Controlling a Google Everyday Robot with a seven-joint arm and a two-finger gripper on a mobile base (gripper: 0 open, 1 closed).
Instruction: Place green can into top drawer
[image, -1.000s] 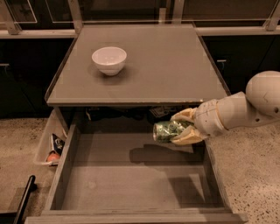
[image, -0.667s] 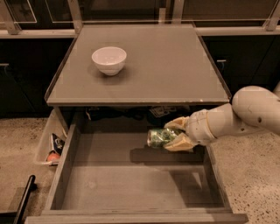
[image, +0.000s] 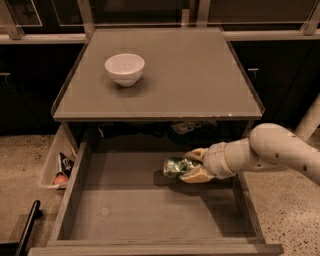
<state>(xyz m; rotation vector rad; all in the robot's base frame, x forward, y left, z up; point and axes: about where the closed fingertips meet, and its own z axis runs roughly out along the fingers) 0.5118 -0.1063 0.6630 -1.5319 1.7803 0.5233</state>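
The green can (image: 175, 166) is a shiny can with a mottled dark-green pattern, lying sideways inside the open top drawer (image: 125, 210), near the back right and low over the grey bottom. My gripper (image: 191, 165) reaches in from the right and is shut on the can, one pale finger above it and one below. The arm runs off to the right over the drawer's right wall. I cannot tell whether the can touches the drawer bottom.
A white round bowl (image: 124, 68) stands on the cabinet top (image: 200, 80) at the back left. A narrow pale plastic bin (image: 59, 167) with small colourful items hangs left of the drawer. A black bar (image: 27, 230) lies on the speckled floor at the lower left.
My gripper has moved left and down into the drawer with the can, which now sits lower and closer to the drawer bottom.
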